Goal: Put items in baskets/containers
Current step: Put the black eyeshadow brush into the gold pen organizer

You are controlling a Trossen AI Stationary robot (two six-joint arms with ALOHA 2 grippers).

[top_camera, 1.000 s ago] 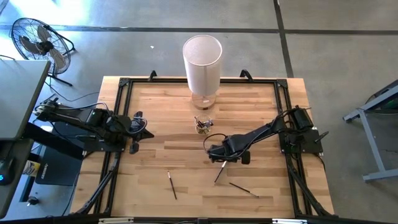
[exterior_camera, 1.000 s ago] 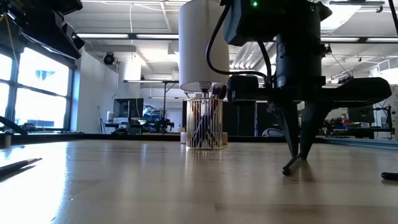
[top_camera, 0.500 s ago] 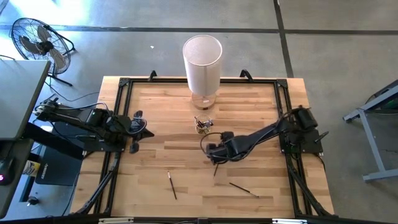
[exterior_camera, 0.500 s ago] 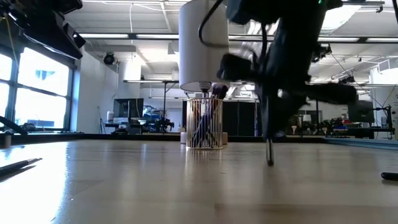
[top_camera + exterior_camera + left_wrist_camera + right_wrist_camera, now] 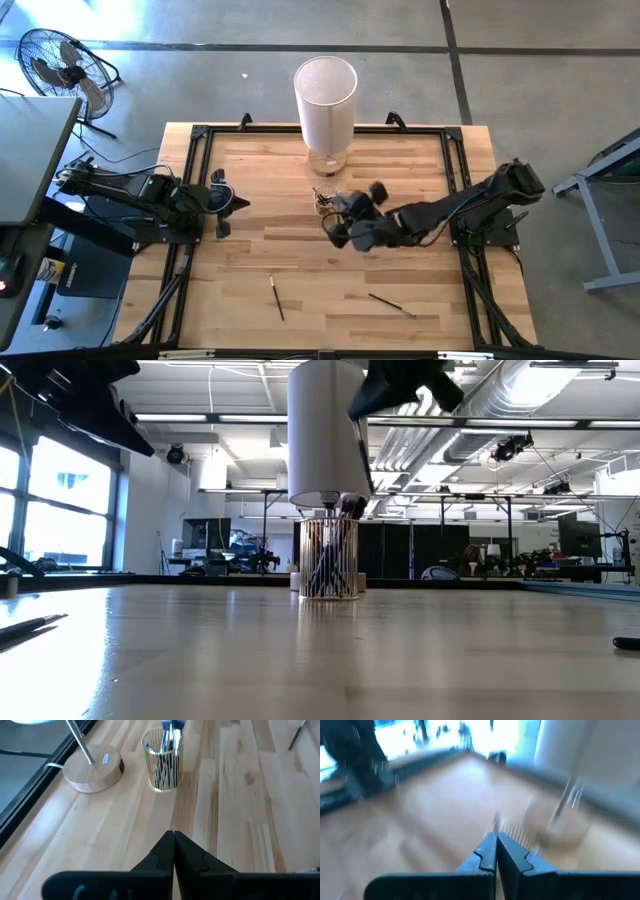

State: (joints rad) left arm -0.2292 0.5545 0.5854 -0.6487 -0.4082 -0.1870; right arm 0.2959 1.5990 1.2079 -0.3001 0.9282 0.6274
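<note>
High view: right pincer (image 5: 335, 225) pressed together, hanging just beside the gold wire cup (image 5: 324, 203); brushes (image 5: 276, 297) well apart.

Wooden plank counter (image 5: 270, 190) with a black frame along its edges. Near the far edge, at the middle, a lamp with a tall white shade (image 5: 325, 95) on a round wooden base (image 5: 93, 768). Just in front of that base, a small gold wire cup (image 5: 324, 201) holding several brushes upright. Toward the near edge, two loose brushes lying flat and well apart: one dark brush (image 5: 276, 297) left of centre, another brush (image 5: 392, 303) right of centre.
</note>
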